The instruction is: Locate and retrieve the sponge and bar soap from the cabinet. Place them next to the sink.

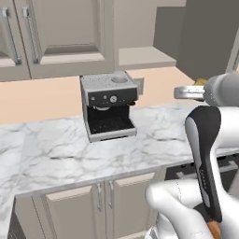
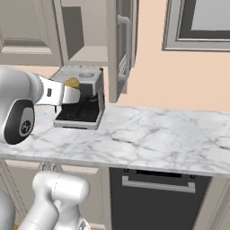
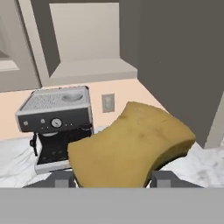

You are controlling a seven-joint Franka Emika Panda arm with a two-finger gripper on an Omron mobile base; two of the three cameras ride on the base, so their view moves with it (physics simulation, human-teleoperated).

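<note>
My gripper (image 3: 113, 178) is shut on the sponge (image 3: 131, 144), a yellowish-tan block that bulges between the two fingertips (image 3: 61, 178). In the right base view the sponge (image 2: 71, 82) sits at the end of my gripper (image 2: 74, 93), in front of the coffee machine. From the left base a corner of the sponge (image 1: 200, 82) shows above the gripper (image 1: 186, 92). The cabinet (image 3: 92, 68) stands open behind, its lower shelf (image 1: 142, 57) bare and its door (image 2: 121, 45) swung out. The bar soap and the sink are out of view.
A grey coffee machine (image 1: 108, 105) stands on the marble counter (image 1: 56, 154) below the cabinet. A wall outlet (image 3: 107, 103) sits beside it. The open cabinet door (image 3: 183, 65) hangs close on the right of the hand. A dark dishwasher front (image 2: 157, 197) lies under the counter.
</note>
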